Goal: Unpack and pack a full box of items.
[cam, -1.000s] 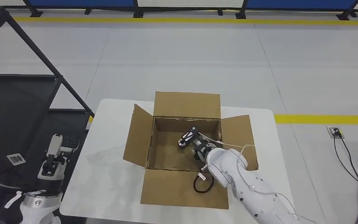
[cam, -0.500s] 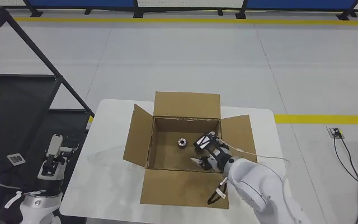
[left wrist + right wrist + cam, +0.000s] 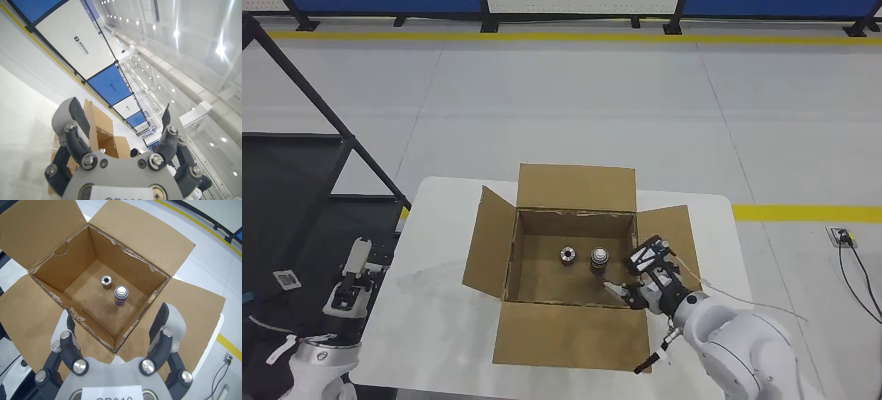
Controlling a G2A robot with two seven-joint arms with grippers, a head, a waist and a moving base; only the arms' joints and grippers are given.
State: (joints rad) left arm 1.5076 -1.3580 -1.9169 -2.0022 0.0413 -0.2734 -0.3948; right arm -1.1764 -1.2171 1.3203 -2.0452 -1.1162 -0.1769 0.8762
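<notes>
White table (image 3: 437, 300): open cardboard box (image 3: 37, 306), spray can (image 3: 121, 295) and steel bushing (image 3: 106, 281) upright inside; my right pincer (image 3: 116, 313) spread, empty, over its near-right corner; packing done, I judge

Box (image 3: 81, 256): brown corrugated cardboard, matt, its cut edges torn and rough (fluting shows along the rim).
Cylinder (image 3: 106, 281): bare metal, polished and bright on its top face.
Spray can (image 3: 121, 295): glossy blue printed wall, silvery metal top.
Table (image 3: 442, 290): white, smooth, matt.
Right gripper (image 3: 116, 313): matt black pads (image 3: 159, 317), shiny bolts (image 3: 147, 365).
</notes>
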